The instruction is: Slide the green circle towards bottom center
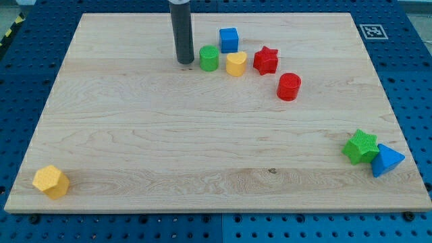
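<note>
We carry no claw, only a rod; my tip point(184, 62) rests just left of the green circle point(208, 59). We judge the approach step unfinished: next we must get above the circle, then push it down the table point(135, 155).

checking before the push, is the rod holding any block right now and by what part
Nothing is held: my tip is a bare rod end standing just to the view's left of the green circle, a sliver of board between them.
</note>
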{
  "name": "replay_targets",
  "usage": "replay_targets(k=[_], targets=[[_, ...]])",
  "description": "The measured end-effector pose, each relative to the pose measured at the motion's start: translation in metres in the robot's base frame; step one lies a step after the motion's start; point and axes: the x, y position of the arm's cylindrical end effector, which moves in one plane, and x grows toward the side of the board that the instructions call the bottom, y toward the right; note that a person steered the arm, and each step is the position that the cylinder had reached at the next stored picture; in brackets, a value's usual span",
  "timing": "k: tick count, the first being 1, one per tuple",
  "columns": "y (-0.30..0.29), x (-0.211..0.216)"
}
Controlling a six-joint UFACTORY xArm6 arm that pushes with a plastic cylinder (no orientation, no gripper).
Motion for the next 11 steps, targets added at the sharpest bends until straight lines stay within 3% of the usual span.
replay_targets(k=[1,3,7,11], targets=[[0.01,0.007],[-0.012,-0.045],[0.065,-0.009],[0.088,0.026]])
